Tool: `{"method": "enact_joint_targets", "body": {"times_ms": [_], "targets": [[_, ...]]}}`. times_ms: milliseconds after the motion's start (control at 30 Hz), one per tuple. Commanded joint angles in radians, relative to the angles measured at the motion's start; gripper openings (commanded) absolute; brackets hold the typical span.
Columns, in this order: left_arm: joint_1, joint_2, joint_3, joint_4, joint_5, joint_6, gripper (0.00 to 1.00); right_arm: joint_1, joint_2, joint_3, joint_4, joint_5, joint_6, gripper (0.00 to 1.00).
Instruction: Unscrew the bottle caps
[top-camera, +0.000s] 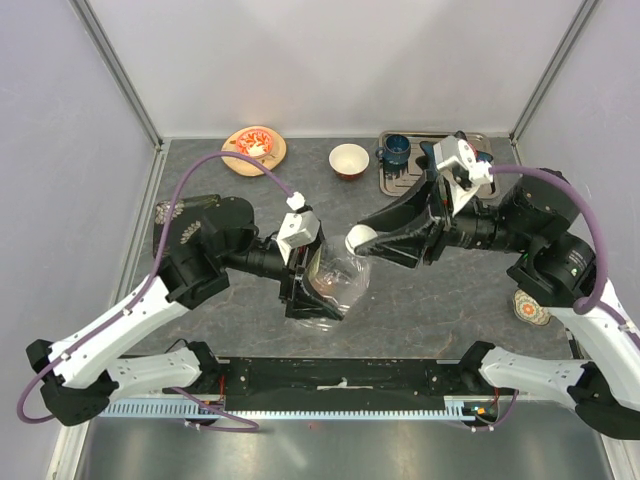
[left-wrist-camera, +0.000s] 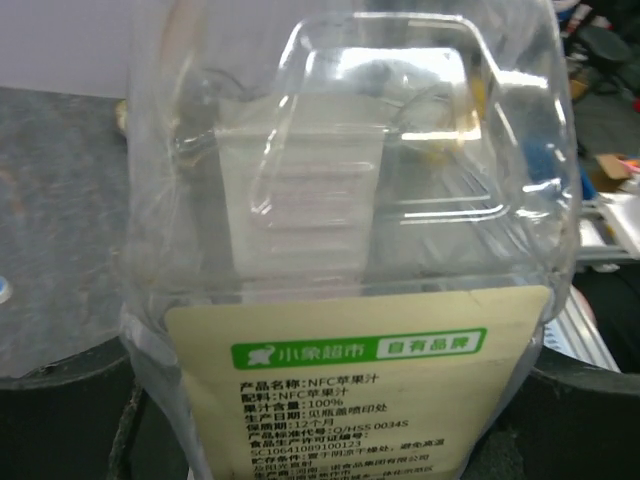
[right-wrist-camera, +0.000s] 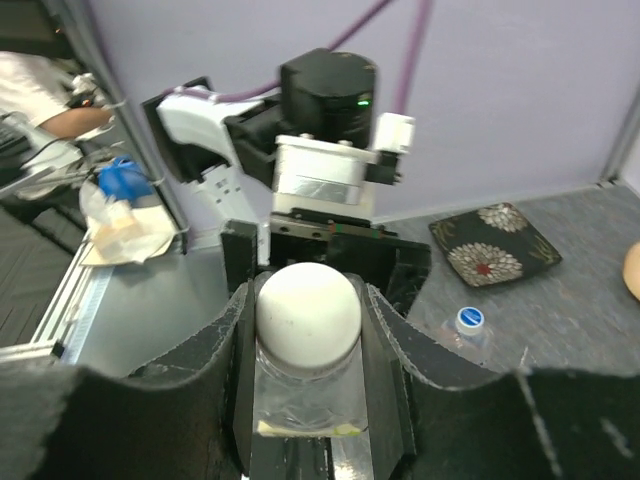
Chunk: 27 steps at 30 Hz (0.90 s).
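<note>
Grey table (top-camera: 400, 300), wooden coaster (top-camera: 254, 149), bowl (top-camera: 349, 160), tray (top-camera: 385, 178)

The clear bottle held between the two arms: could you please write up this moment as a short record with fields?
held item: clear bottle with a round white cap
label: pale, with a green band and printed text
left gripper: jaws clamped on the bottle's body
right gripper: jaws on either side of the cap; contact cannot be told
cap state: on the neck
other bottle: small one with a blue cap standing on the table
back of table: white bowl, dark cup on a tray
</note>
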Motion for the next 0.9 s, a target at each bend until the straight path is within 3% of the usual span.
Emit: {"method": "enact_joint_targets", "body": {"times_ms": [0,467,867], "targets": [[0.008,0.022,0.071,0.203,0.323,-0.085,0.02,0.007,0.003,-0.057,-0.046,-0.186,-0.063,0.0],[0.048,0.063,0.005,0.365,0.452,-0.208,0.02,0.007,-0.055,-0.112,0.006,-0.422,-0.114,0.0],[0.083,0.07,-0.028,0.359,0.461,-0.199,0.02,0.005,-0.086,-0.091,0.041,-0.364,-0.068,0.0]]}}
